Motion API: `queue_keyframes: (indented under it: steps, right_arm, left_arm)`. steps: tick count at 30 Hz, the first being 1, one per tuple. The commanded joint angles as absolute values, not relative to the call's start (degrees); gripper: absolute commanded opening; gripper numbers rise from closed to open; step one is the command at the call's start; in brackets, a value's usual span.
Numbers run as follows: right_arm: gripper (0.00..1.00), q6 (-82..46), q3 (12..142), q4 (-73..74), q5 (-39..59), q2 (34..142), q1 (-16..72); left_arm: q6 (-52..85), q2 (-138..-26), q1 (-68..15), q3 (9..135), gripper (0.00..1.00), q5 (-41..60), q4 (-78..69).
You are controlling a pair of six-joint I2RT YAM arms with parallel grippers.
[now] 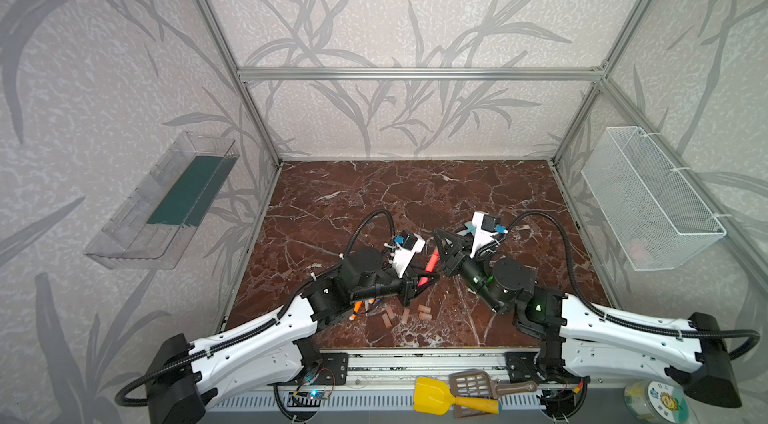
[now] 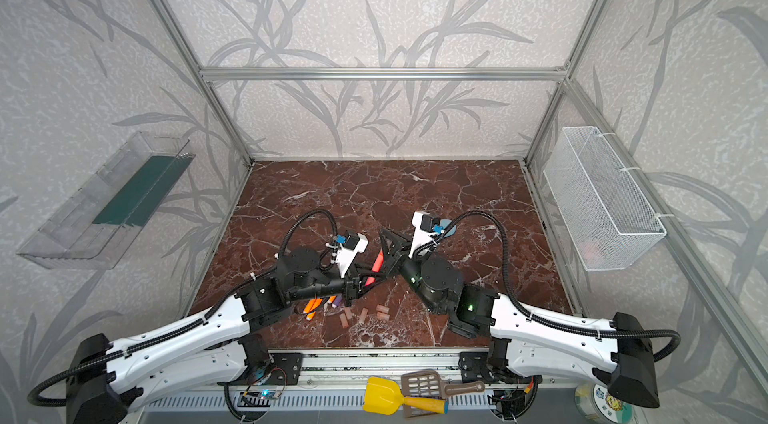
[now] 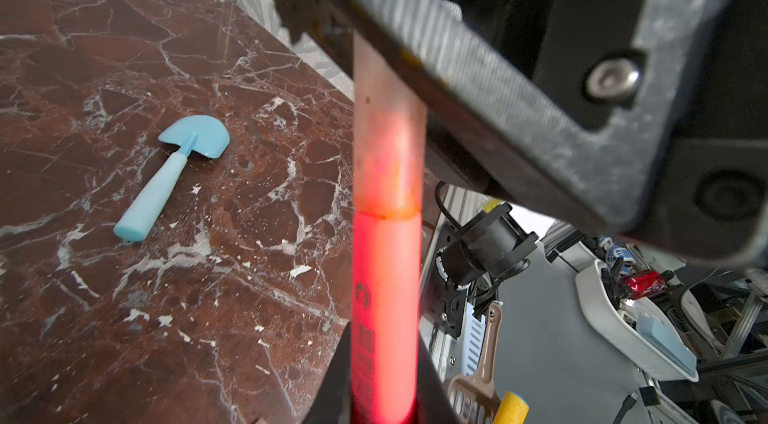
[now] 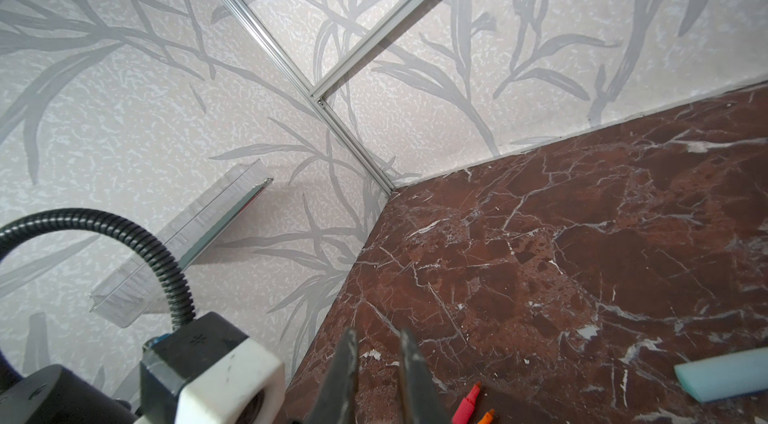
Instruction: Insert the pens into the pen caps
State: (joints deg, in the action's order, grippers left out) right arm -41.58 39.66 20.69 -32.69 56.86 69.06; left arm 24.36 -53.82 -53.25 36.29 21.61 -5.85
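Note:
My left gripper point(image 1: 428, 278) point(image 3: 384, 334) is shut on a red-pink pen point(image 1: 432, 263) point(image 3: 384, 297), held above the marble table point(image 1: 415, 193). A pale pen cap point(image 3: 388, 131) sits over the pen's far end. That end runs in between the fingers of my right gripper point(image 1: 439, 244) point(image 4: 378, 339), which is shut on the cap. The cap itself is hidden in the right wrist view. Several loose pen caps point(image 1: 405, 315) point(image 2: 363, 315) lie near the front edge. Orange pens point(image 1: 357, 307) point(image 2: 311, 305) and a purple pen point(image 2: 337, 300) lie partly under the left arm.
A light-blue toy shovel point(image 3: 174, 177) point(image 1: 469, 229) lies on the table behind my right gripper. A clear bin point(image 1: 166, 202) hangs on the left wall and a white wire basket point(image 1: 648, 197) on the right wall. A yellow shovel point(image 1: 449, 397) and a brown scoop point(image 1: 478, 386) rest outside the front rail.

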Motion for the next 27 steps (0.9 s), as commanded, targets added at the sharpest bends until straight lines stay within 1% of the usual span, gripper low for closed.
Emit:
queue_keyframes:
  steps: [1,3,5,7,8,10,12,14,17,19,20,21,24,27]
  right_arm:
    - [0.00,-46.01,38.86,8.39,-28.20,59.51,75.56]
    - [0.00,-47.36,39.76,7.07,-29.35,60.73,76.53]
    - [0.00,-47.21,40.42,6.91,-29.15,61.88,76.95]
    - [0.00,-45.08,39.86,10.00,-27.50,62.53,77.11]
    - [0.00,-43.02,39.07,12.94,-25.99,62.58,77.18]
    - [0.00,-36.02,36.47,21.83,-21.36,62.66,77.39]
    - [0.00,-32.72,34.82,25.59,-19.46,62.35,77.40]
    - [0.00,-31.00,33.85,27.13,-18.55,62.06,77.40]
    - [0.00,-31.68,34.04,24.22,-19.82,61.53,77.90]
    - [0.00,-35.05,35.24,18.35,-26.43,61.52,79.80]
    - [0.00,-38.96,36.05,14.82,-29.65,61.73,80.49]
    - [0.00,-42.38,36.44,12.89,-30.49,62.02,80.70]
    - [0.00,-47.61,36.22,14.14,-28.39,64.03,81.00]
    - [0.00,-49.01,38.80,11.50,-29.44,66.95,82.39]
  left_arm:
    - [22.75,-51.72,-50.10,42.83,0.00,2.59,-12.70]
    - [21.54,-51.16,-50.10,43.06,0.00,0.72,-12.57]
    - [20.62,-51.23,-50.10,44.02,0.00,1.14,-11.58]
    - [20.37,-51.41,-49.89,44.62,0.00,2.31,-11.41]
    - [20.88,-51.34,-49.29,44.74,0.00,4.17,-11.47]
    - [23.75,-51.16,-46.07,44.37,0.00,11.90,-13.26]
    - [26.97,-50.96,-42.45,44.25,0.00,19.38,-15.19]
    - [28.12,-50.10,-40.70,44.12,0.00,21.93,-15.75]
    - [25.84,-48.30,-40.48,44.21,0.00,19.56,-13.21]
    - [24.45,-47.58,-40.51,44.16,0.00,17.55,-11.85]
    - [23.87,-47.19,-40.44,43.89,0.00,16.46,-11.87]
    - [23.50,-46.89,-40.47,43.36,0.00,15.31,-12.20]
    - [22.35,-46.92,-40.48,42.55,0.00,12.62,-12.63]
    - [21.68,-47.26,-40.45,42.33,0.00,11.87,-13.07]
